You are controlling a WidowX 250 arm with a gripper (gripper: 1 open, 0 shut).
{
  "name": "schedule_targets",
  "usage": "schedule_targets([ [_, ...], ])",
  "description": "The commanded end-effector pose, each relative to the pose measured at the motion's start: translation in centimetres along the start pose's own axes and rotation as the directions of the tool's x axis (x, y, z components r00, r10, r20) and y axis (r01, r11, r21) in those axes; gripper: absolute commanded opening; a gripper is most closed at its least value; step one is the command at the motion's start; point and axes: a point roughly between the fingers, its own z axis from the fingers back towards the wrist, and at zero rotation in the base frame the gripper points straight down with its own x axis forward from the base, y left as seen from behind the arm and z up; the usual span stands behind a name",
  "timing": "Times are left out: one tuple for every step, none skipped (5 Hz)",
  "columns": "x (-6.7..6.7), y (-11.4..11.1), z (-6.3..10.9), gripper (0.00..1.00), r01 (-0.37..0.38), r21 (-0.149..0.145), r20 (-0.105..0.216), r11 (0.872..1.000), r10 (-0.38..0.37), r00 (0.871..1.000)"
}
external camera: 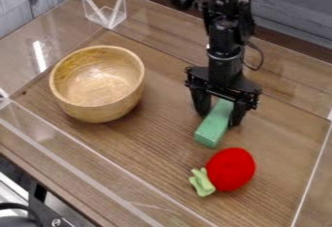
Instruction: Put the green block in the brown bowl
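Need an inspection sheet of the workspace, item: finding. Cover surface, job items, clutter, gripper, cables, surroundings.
Surface: brown wood-look table top, plank-like seams.
Job items: green block on the table, its far end at the gripper; brown bowl off to one side, nothing seen inside.
Clutter: red strawberry toy with green leaves, just nearer the camera than the block; small clear angular object beyond the bowl.
Gripper: black gripper, open, low over the block's far end.
Cables: thin dark loop beside the arm; black cable at the near left corner.
Surroundings: grey ribbed strip along the left edge.
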Motion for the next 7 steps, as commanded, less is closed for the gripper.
schedule_targets([
  [-0.6, -0.3, 1.4, 1.00, -0.001, -0.007, 0.034, 1.000, 0.001, 0.999],
  [0.2, 0.2, 1.8, 1.00, 0.048, -0.006, 0.021, 0.999, -0.047, 0.999],
  [0.4, 0.1, 1.4, 0.00, 0.072, -0.006, 0.021, 0.997, -0.072, 0.997],
  [0.5, 0.0, 1.5, 0.00, 0.100, -0.009, 0.031, 0.995, -0.099, 0.995],
  [0.3, -0.1, 3.7, 0.00, 0.140, -0.014, 0.049, 0.990, -0.139, 0.989],
  [0.1, -0.3, 6.5, 0.00, 0.174, -0.015, 0.078, 0.985, -0.172, 0.982],
  [-0.4, 2.0, 9.0, 0.00, 0.131, -0.001, 0.122, 0.991, -0.130, 0.984],
])
